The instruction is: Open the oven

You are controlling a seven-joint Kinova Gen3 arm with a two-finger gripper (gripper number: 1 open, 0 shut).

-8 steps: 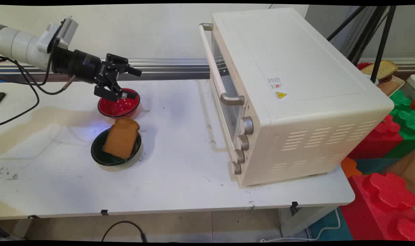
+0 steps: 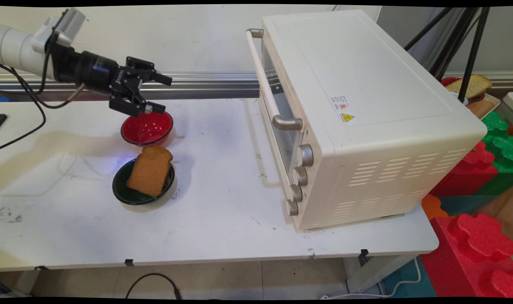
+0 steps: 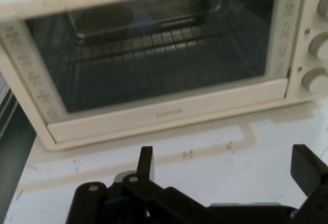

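Jaws (image 2: 157,93) spread wide, holding nothing, above red bowl's (image 2: 147,128) far rim, facing the oven (image 2: 358,114)

Bright, even indoor light from overhead; shadows soft-edged.
White table (image 2: 222,219) and the top of the toaster oven (image 2: 366,84) well lit, no hard glare. Pale shadows lie right of the red bowl (image 2: 147,127) and the green bowl (image 2: 121,192); a broad tan shadow crosses the table's left part. Hand view dimmer: oven glass dark, faint reflections, gripper (image 3: 225,157) a black silhouette against the lit tabletop.
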